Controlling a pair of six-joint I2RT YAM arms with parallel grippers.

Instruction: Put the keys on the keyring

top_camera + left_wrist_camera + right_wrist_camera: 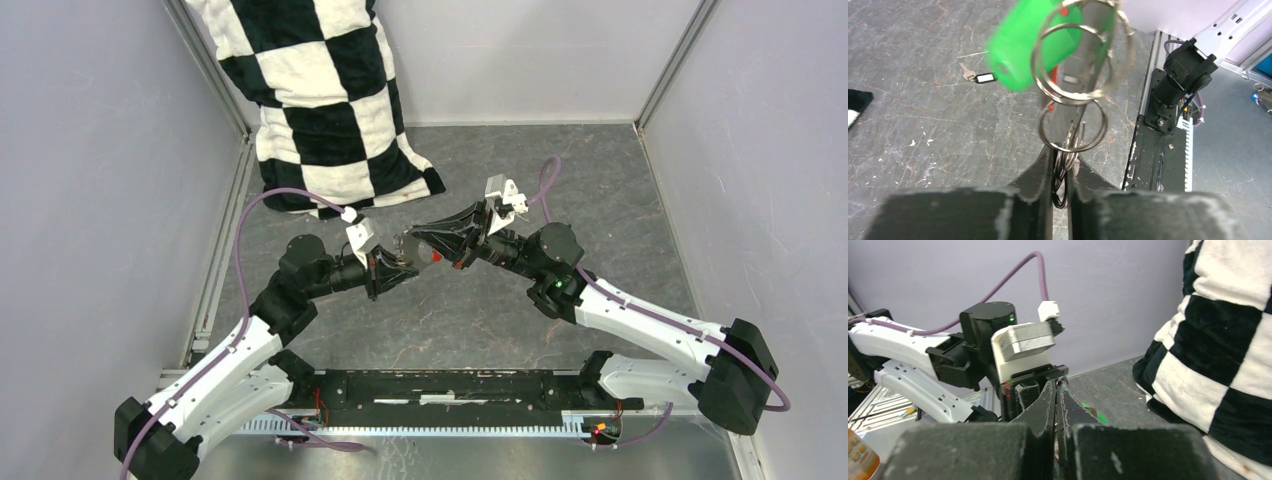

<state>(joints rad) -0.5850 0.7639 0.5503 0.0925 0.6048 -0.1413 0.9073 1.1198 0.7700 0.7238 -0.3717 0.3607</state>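
Observation:
Both arms meet in mid-air over the table's middle. In the left wrist view a chain of linked metal rings, the keyring [1073, 127], hangs in front of my left gripper [1062, 151]. Its jaws are shut on a thin ring standing edge-on between them. The key with the bright green tag [1020, 50] hangs on the larger rings at the top. The silver key with a black and white tag [979, 77] lies alone on the table behind. My right gripper [1058, 383] is shut on a thin metal edge of the keyring. From above, my left gripper [398, 263] and my right gripper [416, 244] nearly touch.
A black-and-white checkered pillow [320, 100] leans in the far left corner, close to the right arm's reach [1228, 355]. Pale lilac walls enclose the grey table [560, 200] on three sides. The arms' black base rail [450, 388] runs along the near edge.

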